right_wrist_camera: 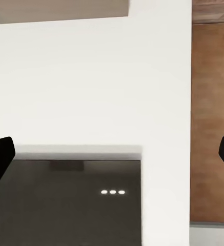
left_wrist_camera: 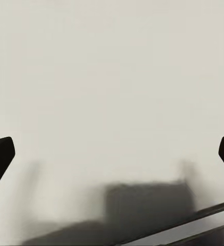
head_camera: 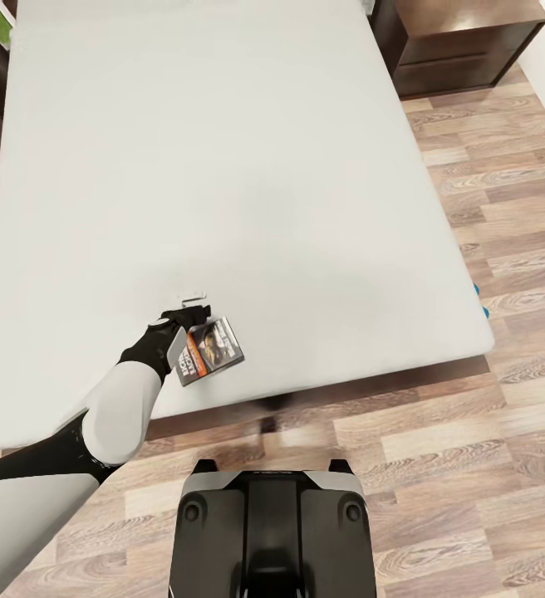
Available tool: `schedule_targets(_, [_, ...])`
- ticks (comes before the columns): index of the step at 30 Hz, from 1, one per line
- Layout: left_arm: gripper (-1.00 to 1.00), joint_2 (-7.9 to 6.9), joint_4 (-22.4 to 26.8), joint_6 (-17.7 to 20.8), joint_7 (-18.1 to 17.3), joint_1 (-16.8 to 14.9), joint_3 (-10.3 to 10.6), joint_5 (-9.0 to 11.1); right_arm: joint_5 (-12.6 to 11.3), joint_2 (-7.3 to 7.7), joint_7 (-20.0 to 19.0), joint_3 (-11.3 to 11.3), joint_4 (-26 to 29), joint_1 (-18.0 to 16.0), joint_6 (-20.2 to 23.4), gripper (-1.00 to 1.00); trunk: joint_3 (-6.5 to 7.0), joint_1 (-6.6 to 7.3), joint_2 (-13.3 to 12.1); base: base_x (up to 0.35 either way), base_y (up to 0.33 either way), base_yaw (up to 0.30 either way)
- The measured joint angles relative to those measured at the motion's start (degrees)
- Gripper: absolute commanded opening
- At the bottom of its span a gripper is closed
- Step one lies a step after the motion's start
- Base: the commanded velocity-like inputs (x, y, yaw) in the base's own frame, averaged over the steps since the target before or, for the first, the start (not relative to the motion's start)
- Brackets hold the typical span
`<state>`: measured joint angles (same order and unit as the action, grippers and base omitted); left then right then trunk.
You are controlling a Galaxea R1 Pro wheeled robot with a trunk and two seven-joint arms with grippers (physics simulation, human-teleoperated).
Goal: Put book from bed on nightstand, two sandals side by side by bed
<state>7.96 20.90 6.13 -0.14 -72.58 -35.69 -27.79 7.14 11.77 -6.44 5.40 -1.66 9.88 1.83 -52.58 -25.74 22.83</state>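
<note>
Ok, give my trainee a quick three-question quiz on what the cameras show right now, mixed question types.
1. True or false: the book lies near the foot edge of the bed, beside the left gripper.
2. Multiple choice: the nightstand in the head view stands (A) at the bed's far right corner, (B) on the mattress, (C) behind the robot's base.
3. What colour is the small thing peeking out at the bed's right edge on the floor?

Key: 1 true; 2 A; 3 blue.

book [head_camera: 213,351] on bed [head_camera: 247,166] near its foot edge, nightstand [head_camera: 463,41] beside bed's far right corner
</note>
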Motion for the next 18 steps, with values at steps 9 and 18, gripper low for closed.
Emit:
schedule_targets(9, [1.00, -0.02, -0.14, -1.05, -0.02, 0.00, 0.00, 0.01, 0.05, -0.01, 0.02, 0.00, 0.00, -0.05, 0.00, 1.00, -0.13, -0.01, 0.00, 0.020, 0.000, 0.000])
schedule_targets(18, [1.00, -0.03, -0.02, -1.58, -0.02, 0.75, 0.00, 0.00, 0.08, 0.02, 0.03, 0.00, 0.00, -0.06, 0.00, 1.00, -0.77, -0.01, -0.01, 0.003, 0.000, 0.000])
